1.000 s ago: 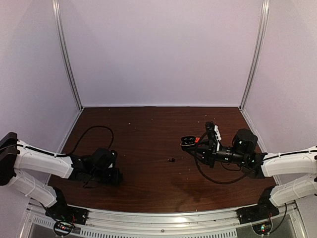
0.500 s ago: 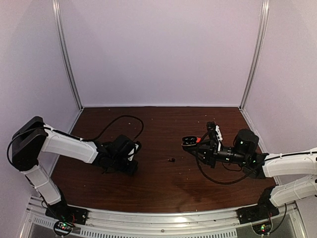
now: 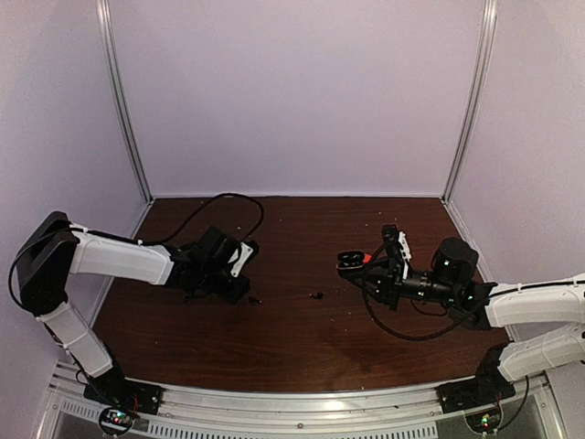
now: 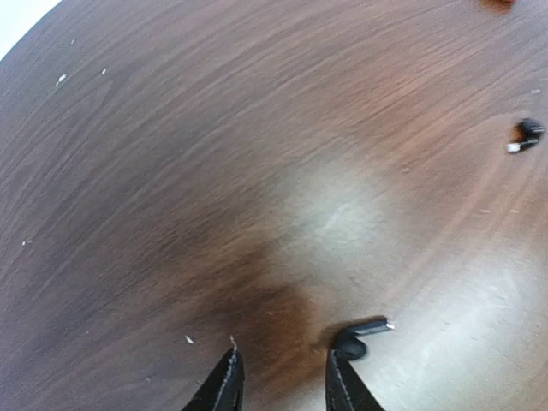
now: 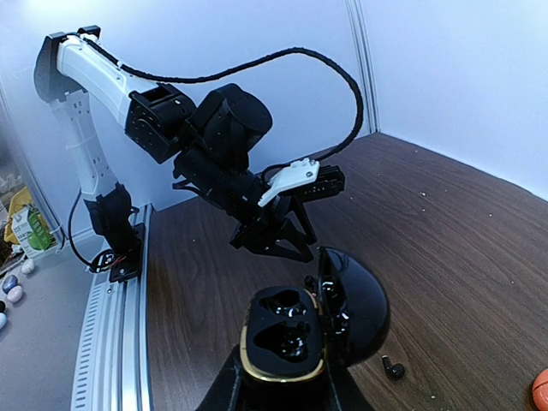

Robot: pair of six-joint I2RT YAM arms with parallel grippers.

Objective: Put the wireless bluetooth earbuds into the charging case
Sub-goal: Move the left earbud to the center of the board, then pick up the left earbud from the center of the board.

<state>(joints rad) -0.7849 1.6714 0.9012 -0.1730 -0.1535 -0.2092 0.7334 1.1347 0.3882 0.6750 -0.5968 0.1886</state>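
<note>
Between the tight-pressed right fingers [image 5: 224, 390], an open charging case [image 5: 282, 336]; left fingers [image 4: 224, 385] slightly apart beside a black earbud [image 4: 360, 332].

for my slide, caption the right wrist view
Right gripper holds the open charging case; left gripper low over the table

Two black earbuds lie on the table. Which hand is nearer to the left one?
Left. The left hand sits low with that earbud just beside one fingertip. The right hand is across the table, gripping the open charging case.
</note>
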